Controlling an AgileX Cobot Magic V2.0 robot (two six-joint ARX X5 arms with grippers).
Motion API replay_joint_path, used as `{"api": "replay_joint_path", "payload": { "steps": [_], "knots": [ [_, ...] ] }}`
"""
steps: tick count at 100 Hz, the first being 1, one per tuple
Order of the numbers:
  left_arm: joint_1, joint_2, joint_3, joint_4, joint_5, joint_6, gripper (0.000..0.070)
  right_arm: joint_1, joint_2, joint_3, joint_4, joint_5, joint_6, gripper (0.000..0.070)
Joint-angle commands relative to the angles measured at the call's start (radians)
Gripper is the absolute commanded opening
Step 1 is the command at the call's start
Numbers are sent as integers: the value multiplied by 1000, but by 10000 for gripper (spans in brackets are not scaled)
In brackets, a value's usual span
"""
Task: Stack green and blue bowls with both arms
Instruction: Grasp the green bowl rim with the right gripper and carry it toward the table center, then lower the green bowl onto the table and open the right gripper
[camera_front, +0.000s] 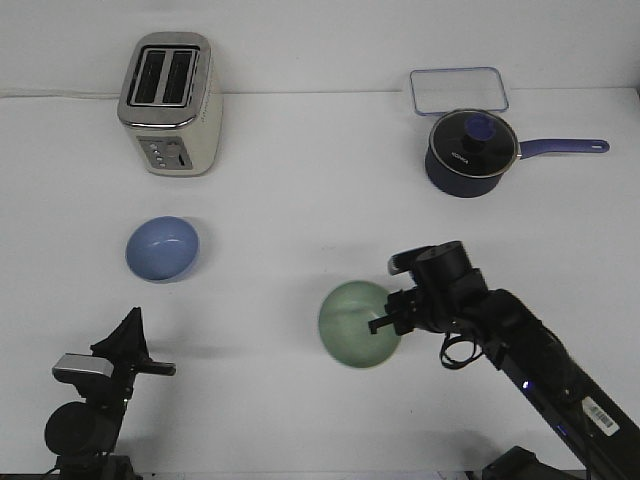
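The pale green bowl (355, 322) is at the centre front of the white table, tilted with its inside facing the camera. My right gripper (386, 319) is shut on the bowl's right rim, and the bowl looks lifted slightly off the table. The periwinkle blue bowl (162, 248) sits upright on the table at the left, free of both arms. My left gripper (131, 345) is low at the front left, well in front of the blue bowl and apart from it. Its jaws are shut on nothing.
A cream toaster (170, 103) stands at the back left. A dark navy saucepan (466, 152) with a glass lid stands at the back right, its handle pointing right. A clear rectangular container lid (458, 90) lies behind it.
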Motion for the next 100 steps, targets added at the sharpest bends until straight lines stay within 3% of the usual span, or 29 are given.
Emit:
{"api": "replay_joint_path", "payload": {
  "steps": [1,23,57,61,68,73,86,100],
  "knots": [
    [0,-1,-19,10,2,-2,14,68,30,-11,60,3,81,0],
    [0,-1,-19,10,2,-2,14,179,143,-35,108,39,110,0],
    [0,-1,-19,10,2,-2,14,187,262,-35,109,47,77,2],
    [0,-1,-19,10,2,-2,14,187,262,-35,108,47,76,49],
    [0,-1,-19,10,2,-2,14,187,262,-35,111,45,77,209],
    [0,-1,-19,11,2,-3,14,186,262,-35,112,45,75,281],
    [0,-1,-18,18,2,-16,13,174,234,-30,112,47,33,295],
    [0,-1,-7,19,1,-185,11,141,135,2,112,50,-8,295]
  ]
}}
